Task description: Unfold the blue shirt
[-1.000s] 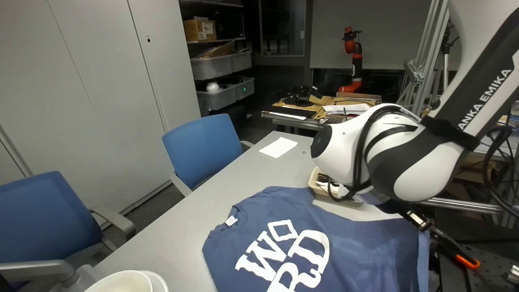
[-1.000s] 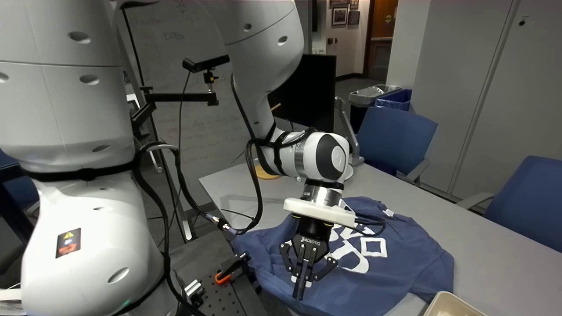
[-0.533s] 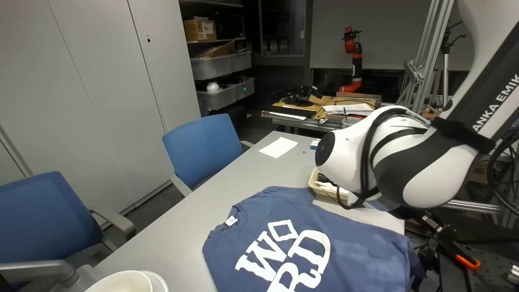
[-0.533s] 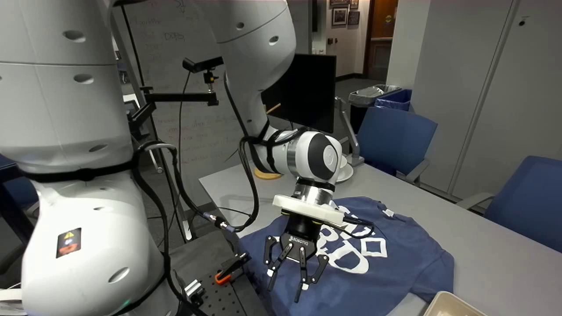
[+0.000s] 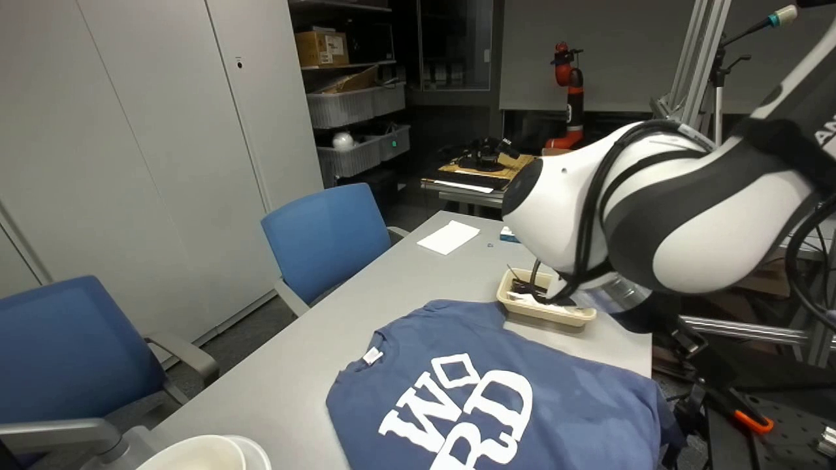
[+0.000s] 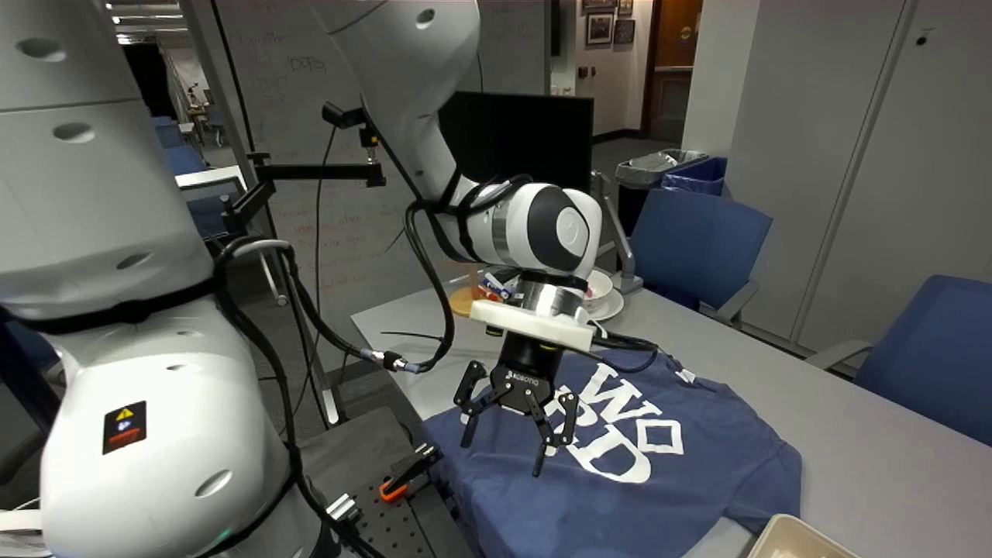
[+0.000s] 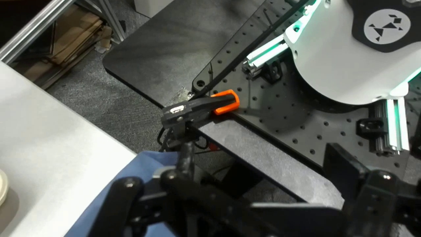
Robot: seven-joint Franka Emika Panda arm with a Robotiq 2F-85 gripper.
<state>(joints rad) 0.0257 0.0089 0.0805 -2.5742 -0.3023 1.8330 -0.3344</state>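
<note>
In an exterior view you look down along the tabletop [image 5: 281, 378], with the arm [image 5: 679, 209] on the right. In an exterior view you peek from beside the arm's white lower part [image 6: 194, 434] — so close it fills the left. They roughly face each other; both show the blue shirt [image 5: 552, 391] and tray [image 5: 545, 315]. The wrist view points steeply down past the fingers [image 7: 343, 171] — sharing a bit of shirt and tabletop.

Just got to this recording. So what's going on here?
A robot arm has the job of unfolding a blue shirt. The shirt lies mostly spread out on the table, print side up, its lower end draped over the edge on the robot's side. The gripper hangs open near that edge, holding nothing. A cream tray stands beside the shirt.
</note>
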